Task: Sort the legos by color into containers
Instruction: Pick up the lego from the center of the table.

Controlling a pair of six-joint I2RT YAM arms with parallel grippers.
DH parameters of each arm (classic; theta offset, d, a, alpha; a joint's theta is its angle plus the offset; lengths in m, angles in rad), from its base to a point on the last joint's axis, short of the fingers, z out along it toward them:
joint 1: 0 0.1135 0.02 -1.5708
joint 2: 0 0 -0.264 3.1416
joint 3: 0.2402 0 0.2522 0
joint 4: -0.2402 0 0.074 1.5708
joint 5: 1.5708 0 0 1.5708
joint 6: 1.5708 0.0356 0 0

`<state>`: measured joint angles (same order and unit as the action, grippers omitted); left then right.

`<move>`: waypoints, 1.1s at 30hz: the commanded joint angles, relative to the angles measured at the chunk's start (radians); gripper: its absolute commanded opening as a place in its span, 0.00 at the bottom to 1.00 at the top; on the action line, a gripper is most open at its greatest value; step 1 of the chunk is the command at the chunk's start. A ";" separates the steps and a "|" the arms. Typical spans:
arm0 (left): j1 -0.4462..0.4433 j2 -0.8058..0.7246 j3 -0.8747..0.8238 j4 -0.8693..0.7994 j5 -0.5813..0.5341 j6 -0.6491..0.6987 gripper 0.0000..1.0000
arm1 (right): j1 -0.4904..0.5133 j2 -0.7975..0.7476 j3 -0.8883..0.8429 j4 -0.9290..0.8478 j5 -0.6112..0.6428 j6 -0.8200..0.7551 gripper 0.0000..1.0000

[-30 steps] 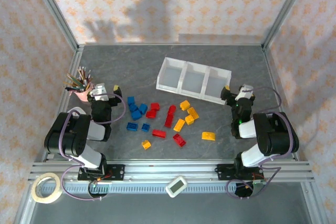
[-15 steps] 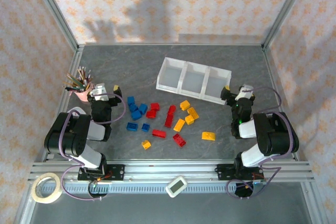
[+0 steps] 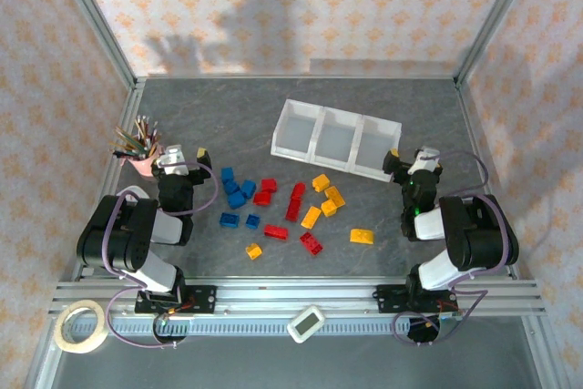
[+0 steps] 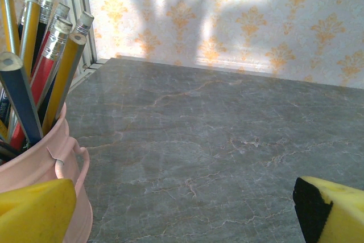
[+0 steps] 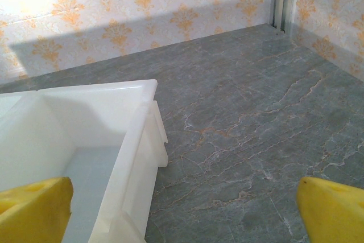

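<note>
Top external view: my left gripper (image 3: 182, 154) and right gripper (image 3: 411, 160) rest near the desk's side edges, fingers spread, holding nothing. Small red, blue and yellow-orange plastic bricks (image 3: 293, 204) lie scattered mid-desk. The white three-compartment plastic tray (image 3: 342, 114) beyond looks bare, so I judge sorting unstarted.

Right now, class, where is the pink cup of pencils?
In the top view the pink cup sits at the left of the table, just left of the left pincer, away from the legos and the white tray.
</note>
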<state>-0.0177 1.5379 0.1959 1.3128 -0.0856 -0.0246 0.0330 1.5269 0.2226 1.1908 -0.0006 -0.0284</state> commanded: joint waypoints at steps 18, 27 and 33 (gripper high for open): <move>0.006 -0.286 -0.019 -0.209 -0.003 -0.035 1.00 | 0.004 -0.304 0.060 -0.330 0.065 0.083 1.00; 0.007 -0.565 0.091 -0.639 -0.029 -0.225 1.00 | 0.002 -0.544 0.140 -0.724 0.044 0.434 1.00; 0.007 -0.684 0.077 -0.720 -0.009 -0.447 1.00 | 0.003 -0.588 0.199 -0.934 -0.038 0.493 1.00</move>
<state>-0.0177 0.8948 0.2733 0.6926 -0.0933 -0.3191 0.0326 0.9623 0.3912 0.4316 0.0074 0.3798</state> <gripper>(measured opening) 0.996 0.998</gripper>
